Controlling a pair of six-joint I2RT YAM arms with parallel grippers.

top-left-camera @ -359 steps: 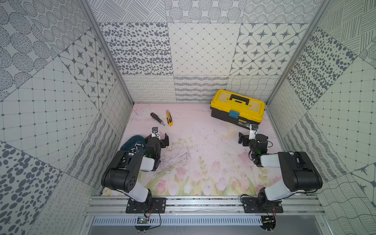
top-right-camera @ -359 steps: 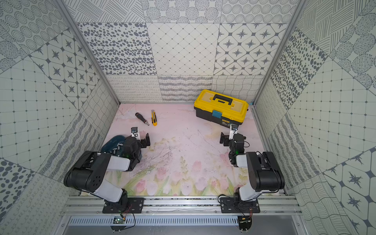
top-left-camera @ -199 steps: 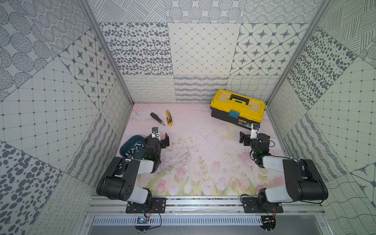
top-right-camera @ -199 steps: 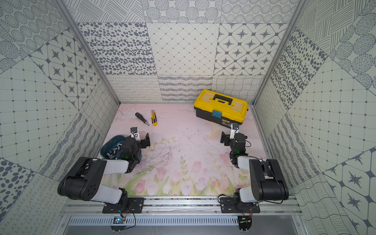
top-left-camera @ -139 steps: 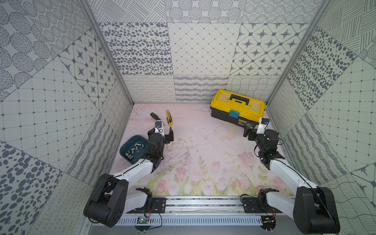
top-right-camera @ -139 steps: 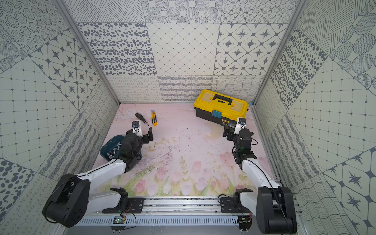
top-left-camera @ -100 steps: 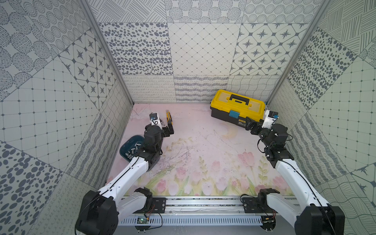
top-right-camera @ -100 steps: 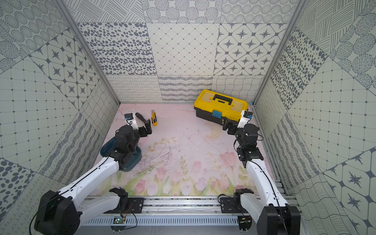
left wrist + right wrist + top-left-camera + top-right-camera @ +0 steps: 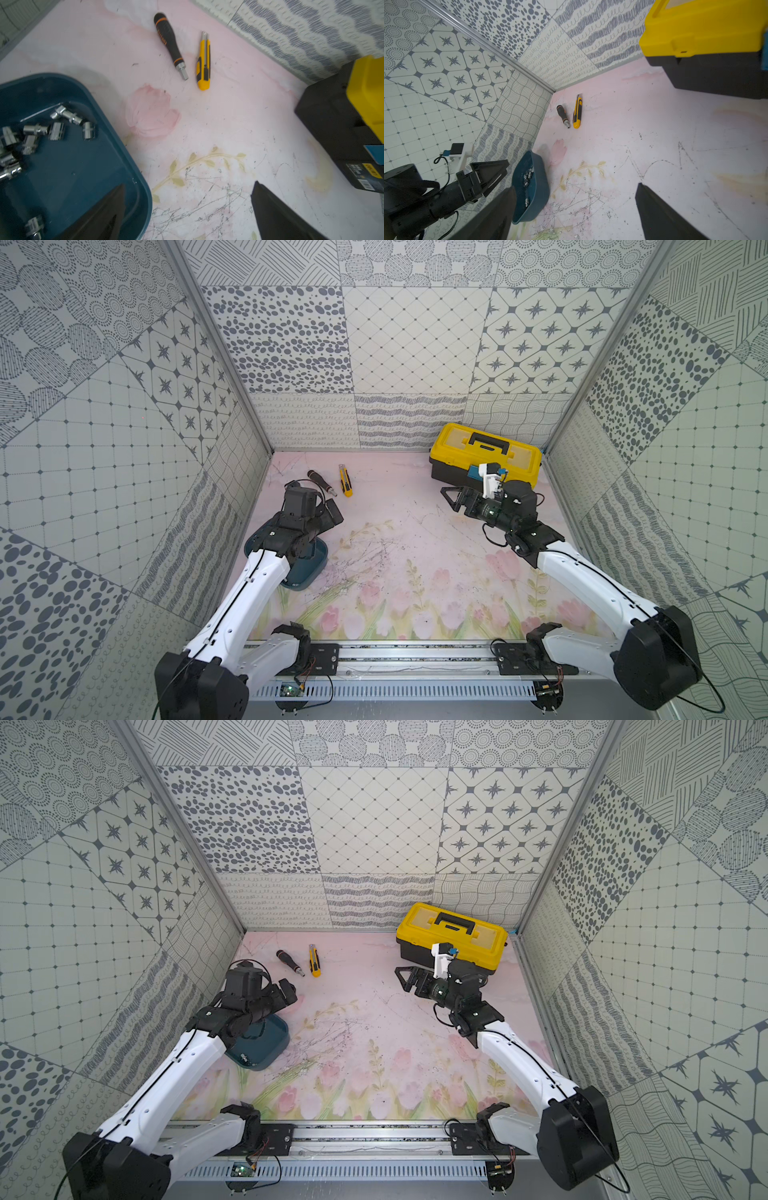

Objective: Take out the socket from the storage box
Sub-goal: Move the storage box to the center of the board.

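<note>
Left arm stretched forward over storage box (image 9: 309, 572). Left gripper (image 9: 328, 517) spread wide, empty, hovering at box's far rim. Sockets (image 9: 56, 131) loose inside box, near fingertips, untouched. Right arm extended; right gripper (image 9: 451, 499) spread wide, empty, near toolbox (image 9: 486, 450), well apart from box.

At 9 o'clock on the bench (image 9: 415, 539), the left arm (image 9: 259, 585) covers most of the storage box (image 9: 307, 570) in both top views. In the left wrist view the sockets (image 9: 56, 131) are blurred, some cut off by the picture's edge, as is the toolbox (image 9: 332, 120) on the right.
</note>
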